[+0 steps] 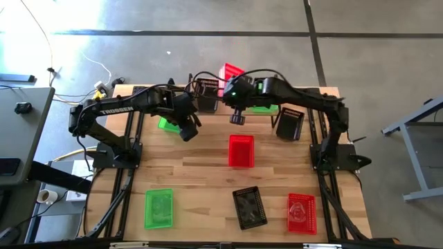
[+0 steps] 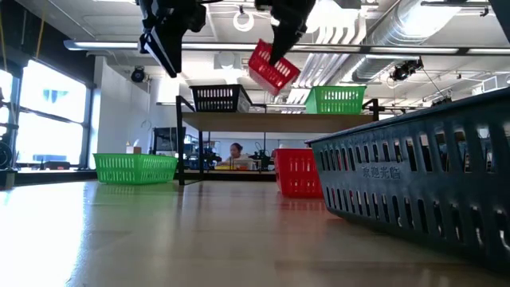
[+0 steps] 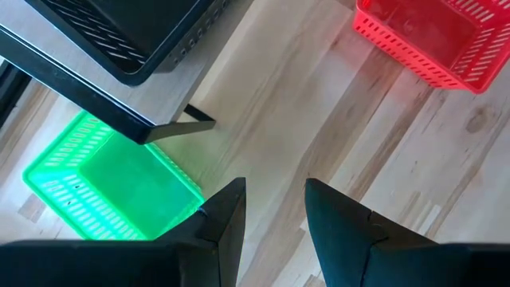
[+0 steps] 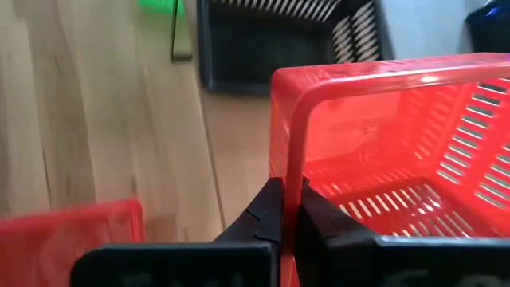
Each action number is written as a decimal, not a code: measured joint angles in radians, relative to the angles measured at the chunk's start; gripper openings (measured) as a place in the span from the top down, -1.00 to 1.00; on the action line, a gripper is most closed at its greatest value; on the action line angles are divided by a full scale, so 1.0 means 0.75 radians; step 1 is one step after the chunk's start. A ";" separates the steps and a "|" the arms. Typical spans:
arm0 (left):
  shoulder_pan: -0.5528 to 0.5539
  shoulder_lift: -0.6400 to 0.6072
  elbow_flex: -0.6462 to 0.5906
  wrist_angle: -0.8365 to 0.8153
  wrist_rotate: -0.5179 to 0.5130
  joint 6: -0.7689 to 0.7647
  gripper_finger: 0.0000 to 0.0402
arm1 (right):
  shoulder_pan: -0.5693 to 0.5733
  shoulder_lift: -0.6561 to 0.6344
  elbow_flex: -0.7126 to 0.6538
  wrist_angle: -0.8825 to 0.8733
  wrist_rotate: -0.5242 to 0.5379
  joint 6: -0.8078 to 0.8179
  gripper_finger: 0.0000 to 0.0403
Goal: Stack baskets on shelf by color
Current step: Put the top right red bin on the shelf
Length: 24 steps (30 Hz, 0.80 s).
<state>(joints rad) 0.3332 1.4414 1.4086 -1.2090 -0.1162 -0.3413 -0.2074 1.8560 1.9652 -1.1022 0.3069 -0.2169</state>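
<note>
My right gripper (image 1: 228, 81) is shut on a red basket (image 2: 273, 68), held high above the shelf (image 2: 271, 121). On the shelf's plank stand a black basket (image 2: 219, 98) at the left and a green basket (image 2: 339, 100) at the right. My left gripper (image 1: 188, 131) is open and empty, raised above the table in front of the shelf's left end, its fingers (image 3: 227, 211) over bare wood next to a green basket (image 3: 103, 183) that rests on the table. My right gripper pinches one side wall of the red basket at its rim (image 4: 291, 171), one finger inside the basket and one outside. The fingers come from above. The basket hangs tilted below them (image 2: 273, 68), lifted clear of the shelf and table.
On the table lie a red basket (image 1: 241, 150) in the middle, a black basket (image 1: 289, 123) right of the shelf, and a green (image 1: 158, 207), a black (image 1: 249, 206) and a red basket (image 1: 302, 211) along the near edge. A person shows in the room behind.
</note>
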 joint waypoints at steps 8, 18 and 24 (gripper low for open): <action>-0.001 0.000 -0.001 -0.001 0.001 0.000 0.39 | 0.000 0.080 0.001 -0.086 -0.001 0.003 1.00; -0.001 0.000 -0.001 0.001 0.001 0.000 0.39 | -0.022 0.087 0.001 -0.160 -0.077 0.029 1.00; -0.001 0.000 -0.001 0.002 0.001 0.000 0.39 | -0.038 0.102 -0.001 -0.184 -0.090 0.021 1.00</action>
<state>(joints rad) 0.3328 1.4414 1.4082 -1.2076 -0.1154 -0.3412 -0.2357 1.9322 1.9648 -1.2405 0.2392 -0.2015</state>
